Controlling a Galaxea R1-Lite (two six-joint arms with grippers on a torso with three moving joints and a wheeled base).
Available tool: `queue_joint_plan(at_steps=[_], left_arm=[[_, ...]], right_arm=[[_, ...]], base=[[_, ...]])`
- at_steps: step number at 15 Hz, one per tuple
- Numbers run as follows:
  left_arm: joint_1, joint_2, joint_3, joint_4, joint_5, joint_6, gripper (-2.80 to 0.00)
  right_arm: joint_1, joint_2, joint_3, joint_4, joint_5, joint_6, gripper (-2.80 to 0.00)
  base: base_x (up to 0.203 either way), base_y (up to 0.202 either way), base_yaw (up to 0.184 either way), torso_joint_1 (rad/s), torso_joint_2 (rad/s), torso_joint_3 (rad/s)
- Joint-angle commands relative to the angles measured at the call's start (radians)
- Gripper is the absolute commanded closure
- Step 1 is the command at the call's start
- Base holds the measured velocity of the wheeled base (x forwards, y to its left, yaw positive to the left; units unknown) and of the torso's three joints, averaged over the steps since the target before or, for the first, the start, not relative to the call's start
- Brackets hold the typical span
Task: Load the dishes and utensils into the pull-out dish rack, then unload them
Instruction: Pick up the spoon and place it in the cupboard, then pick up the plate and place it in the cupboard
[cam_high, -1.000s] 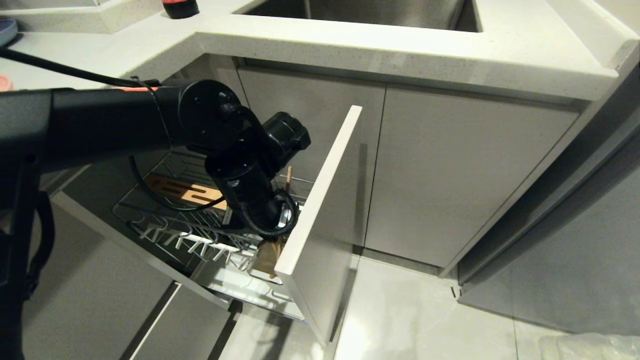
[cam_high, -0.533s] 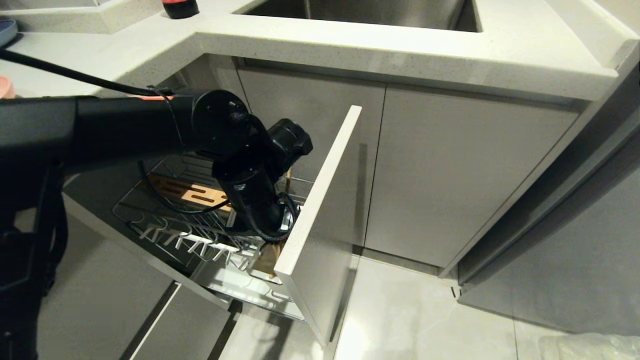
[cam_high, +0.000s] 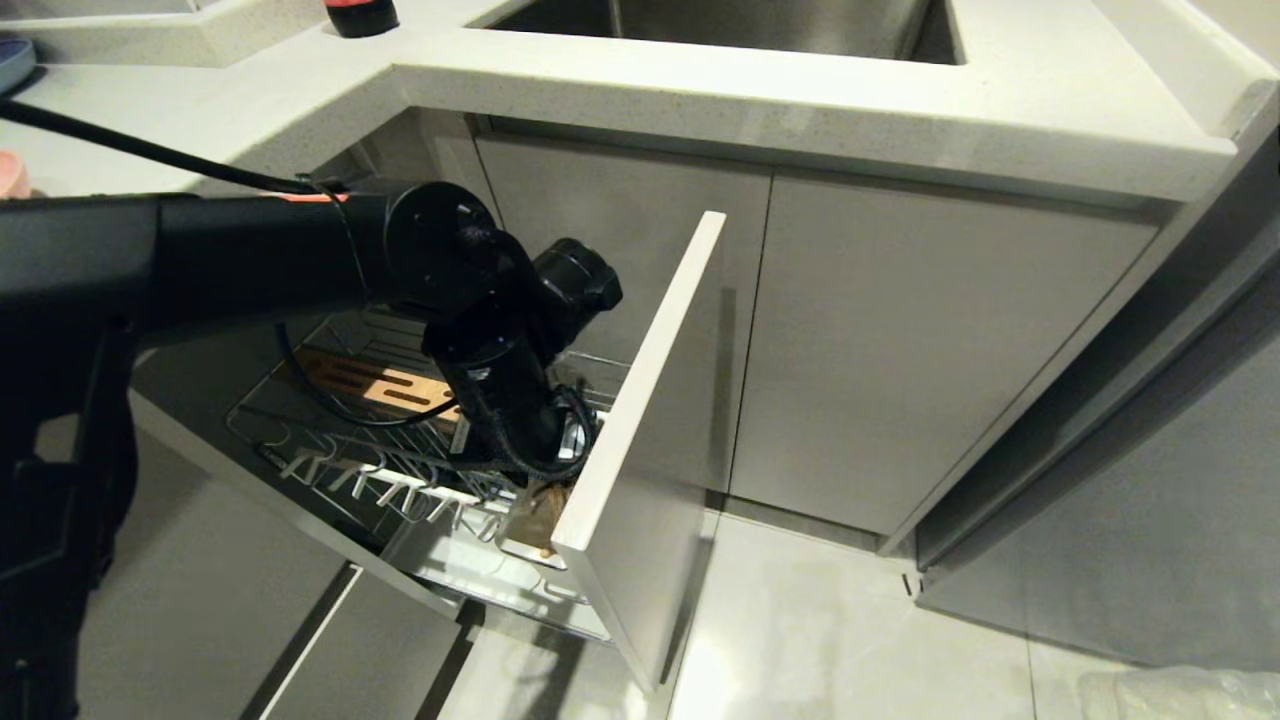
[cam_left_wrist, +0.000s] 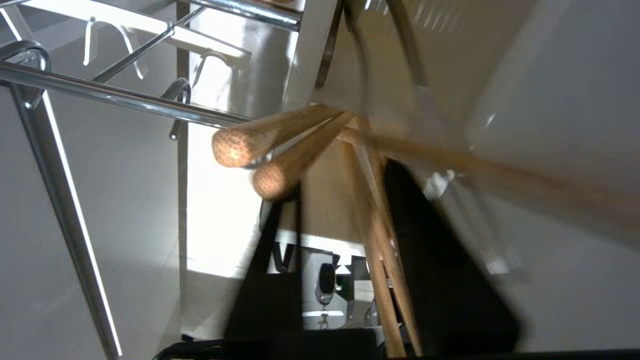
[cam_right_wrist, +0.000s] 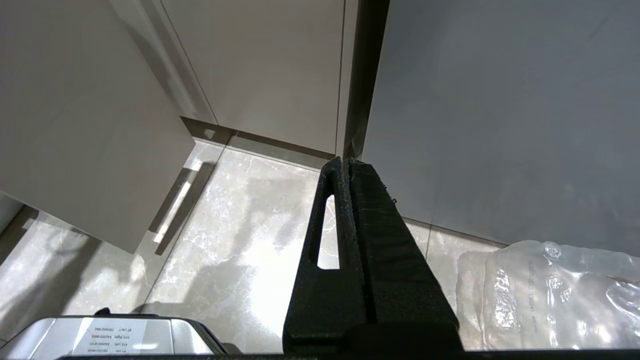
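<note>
At the centre-left of the head view, the left gripper (cam_left_wrist: 345, 280) hangs over the utensil cup (cam_high: 540, 515) at the front corner of the pull-out dish rack (cam_high: 330, 440), jaws parted either side of the chopsticks (cam_left_wrist: 280, 150), which stand loose in the cup. A blue dish and a pink bowl or cup are partly visible on the counter, so most loading and all unloading likely remain. The right gripper (cam_right_wrist: 350, 200) is closed and empty above the floor

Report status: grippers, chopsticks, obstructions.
Left gripper down at the rack, front corner. Chopsticks standing in the cup. Right gripper shut, parked over floor. No obstruction seen.
</note>
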Motion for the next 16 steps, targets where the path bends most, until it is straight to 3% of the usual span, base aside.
queue_joint_plan(at_steps=[1, 16], left_arm=[[0.0, -0.001, -0.001, 0.001, 0.0, -0.003, -2.8], [-0.006, -0.174, 0.0, 0.004, 0.039, -0.01, -2.8]], right_arm=[[0.0, -0.001, 0.0, 0.0, 0.0, 0.0, 0.0], [0.0, -0.001, 0.0, 0.0, 0.0, 0.0, 0.0]], base=[[0.0, 0.0, 0.0, 0.0, 0.0, 0.0], [0.0, 0.0, 0.0, 0.0, 0.0, 0.0]])
